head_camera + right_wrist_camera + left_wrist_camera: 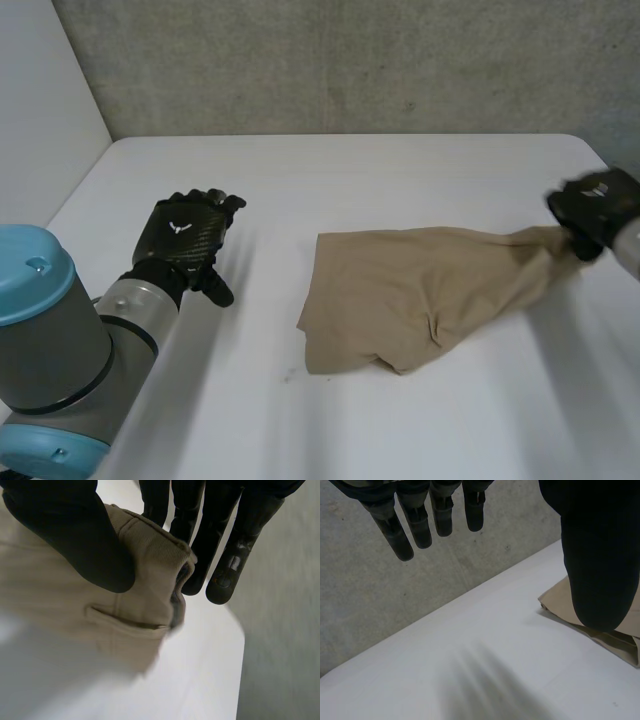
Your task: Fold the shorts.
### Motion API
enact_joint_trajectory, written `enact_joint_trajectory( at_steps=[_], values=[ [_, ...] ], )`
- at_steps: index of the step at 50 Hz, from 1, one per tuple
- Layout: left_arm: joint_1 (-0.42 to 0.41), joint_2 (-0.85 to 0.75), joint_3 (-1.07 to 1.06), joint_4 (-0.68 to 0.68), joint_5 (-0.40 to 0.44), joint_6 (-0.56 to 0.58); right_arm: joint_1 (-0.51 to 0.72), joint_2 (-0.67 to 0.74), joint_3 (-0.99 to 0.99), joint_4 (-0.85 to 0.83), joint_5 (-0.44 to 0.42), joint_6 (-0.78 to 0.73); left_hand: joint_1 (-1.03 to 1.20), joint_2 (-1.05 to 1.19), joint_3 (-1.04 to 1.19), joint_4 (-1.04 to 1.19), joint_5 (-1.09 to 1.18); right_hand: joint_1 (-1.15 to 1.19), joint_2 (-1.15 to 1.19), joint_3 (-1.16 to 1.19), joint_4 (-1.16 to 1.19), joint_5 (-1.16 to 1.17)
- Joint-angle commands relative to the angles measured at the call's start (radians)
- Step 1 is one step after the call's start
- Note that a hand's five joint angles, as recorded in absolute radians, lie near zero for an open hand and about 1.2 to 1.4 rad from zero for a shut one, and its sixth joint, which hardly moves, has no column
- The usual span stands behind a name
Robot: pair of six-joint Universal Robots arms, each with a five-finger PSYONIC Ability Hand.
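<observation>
Tan shorts [420, 290] lie rumpled on the white table [330, 180], stretched out toward the right edge. My right hand [592, 210] is shut on their right end: in the right wrist view the thumb [75, 540] pinches the ribbed waistband [150, 540] against the fingers [220, 555], with a pocket slit below it. My left hand [185, 240] hovers open over bare table, well left of the shorts. In the left wrist view its fingers [420, 520] hang straight and apart, and a corner of the shorts [600, 630] shows past the thumb [600, 555].
A grey concrete wall [350, 60] runs along the table's far edge, and a white wall [40, 120] stands at the left. Bare table lies between my left hand and the shorts and in front of them.
</observation>
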Motion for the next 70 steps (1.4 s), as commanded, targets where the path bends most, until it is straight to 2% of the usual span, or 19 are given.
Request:
enact_joint_trajectory(
  at_steps=[1, 6, 9, 11, 13, 14, 15, 17, 20, 25, 26, 29, 31, 33, 38, 41, 49, 59, 70],
  values=[
    [-0.003, 0.001, 0.002, 0.002, -0.001, 0.000, 0.318, 0.015, -0.119, -0.014, -0.021, -0.017, -0.014, -0.020, -0.030, -0.022, -0.020, 0.465, 0.221, 0.219, 0.205, 0.247],
    [-0.007, 0.001, 0.010, 0.002, -0.002, -0.002, 0.542, 0.188, -0.164, -0.021, -0.036, -0.124, -0.014, -0.020, -0.030, -0.022, -0.020, 0.465, 0.221, 0.219, 0.205, 0.247],
    [-0.007, 0.001, 0.014, 0.003, -0.004, -0.002, 0.590, 0.248, -0.159, -0.011, -0.070, -0.164, -0.017, -0.023, -0.033, -0.025, -0.023, 0.465, 0.221, 0.219, 0.205, 0.247],
    [-0.005, 0.001, 0.019, 0.003, -0.004, -0.002, 0.612, 0.282, -0.144, -0.010, -0.126, -0.176, -0.017, -0.023, -0.033, -0.025, -0.023, 0.218, -0.026, -0.029, -0.042, 0.000],
    [-0.003, 0.001, 0.022, 0.003, -0.004, -0.002, 0.612, 0.287, -0.136, -0.010, -0.165, -0.175, -0.017, -0.023, -0.033, -0.025, -0.023, -0.230, -0.474, -0.477, -0.490, -0.448],
    [-0.002, 0.001, 0.026, 0.005, -0.004, -0.002, 0.610, 0.278, -0.134, -0.008, -0.198, -0.166, -0.020, -0.026, -0.036, -0.028, -0.026, -0.622, -0.866, -0.869, -0.882, -0.840],
    [-0.002, 0.001, 0.030, 0.005, -0.004, -0.002, 0.610, 0.270, -0.134, -0.010, -0.211, -0.162, -0.020, -0.026, -0.036, -0.028, -0.026, -0.739, -0.983, -0.986, -1.000, -0.957],
    [-0.002, 0.001, 0.040, 0.005, -0.002, -0.002, 0.610, 0.241, -0.139, -0.013, -0.226, -0.141, -0.020, -0.026, -0.036, -0.028, -0.026, -0.757, -1.001, -1.003, -1.017, -0.975],
    [0.000, -0.002, 0.071, 0.005, -0.002, 0.000, 0.580, 0.178, -0.157, -0.025, -0.220, -0.014, -0.014, -0.020, -0.030, -0.022, -0.020, -0.757, -1.001, -1.003, -1.017, -0.975],
    [-0.019, -0.024, 0.152, 0.000, -0.002, 0.000, 0.453, 0.100, -0.165, -0.051, -0.182, 0.303, -0.005, -0.011, -0.022, -0.013, -0.012, -0.757, -1.001, -1.003, -1.017, -0.975],
    [-0.032, -0.050, 0.184, -0.003, -0.004, -0.002, 0.416, 0.068, -0.161, -0.054, -0.156, 0.401, -0.002, -0.008, -0.019, -0.010, -0.009, -0.757, -1.001, -1.003, -1.017, -0.975],
    [-0.081, -0.105, 0.249, -0.011, -0.004, -0.006, 0.367, 0.028, -0.153, -0.051, -0.116, 0.546, -0.002, -0.008, -0.019, -0.010, -0.009, -0.757, -1.001, -1.003, -1.017, -0.975],
    [-0.147, -0.165, 0.332, -0.031, -0.006, -0.015, 0.345, 0.026, -0.145, -0.044, -0.099, 0.580, 0.003, -0.002, -0.013, -0.004, -0.003, -0.757, -1.001, -1.003, -1.017, -0.975],
    [-0.203, -0.235, 0.413, -0.069, -0.006, -0.023, 0.330, 0.029, -0.134, -0.027, -0.074, 0.586, 0.003, -0.002, -0.013, -0.004, -0.003, -0.757, -1.001, -1.003, -1.017, -0.975],
    [-0.260, -0.404, 0.586, -0.142, -0.004, -0.041, 0.320, 0.067, -0.131, 0.019, -0.002, 0.574, 0.003, -0.002, -0.013, -0.004, -0.003, -0.757, -1.001, -1.003, -1.017, -0.975],
    [-0.266, -0.499, 0.666, -0.176, -0.001, -0.066, 0.319, 0.106, -0.139, 0.027, 0.030, 0.553, 0.006, 0.001, -0.010, -0.001, 0.000, -0.757, -1.001, -1.003, -1.017, -0.975],
    [-0.255, -0.643, 0.758, -0.274, -0.004, -0.081, 0.333, 0.248, -0.170, 0.031, 0.035, 0.482, 0.015, 0.009, -0.001, 0.007, 0.009, -0.757, -1.001, -1.003, -1.017, -0.975],
    [-0.203, -0.673, 0.720, -0.336, -0.021, -0.072, 0.334, 0.367, -0.196, 0.035, 0.067, 0.344, 0.015, 0.010, -0.001, 0.007, 0.009, -0.757, -1.001, -1.003, -1.017, -0.975],
    [-0.240, -0.590, 0.708, -0.336, -0.021, -0.044, 0.337, 0.267, -0.200, 0.033, 0.093, 0.302, 0.001, -0.005, -0.016, -0.007, -0.006, -0.757, -1.001, -1.003, -1.017, -0.975]
  ],
)
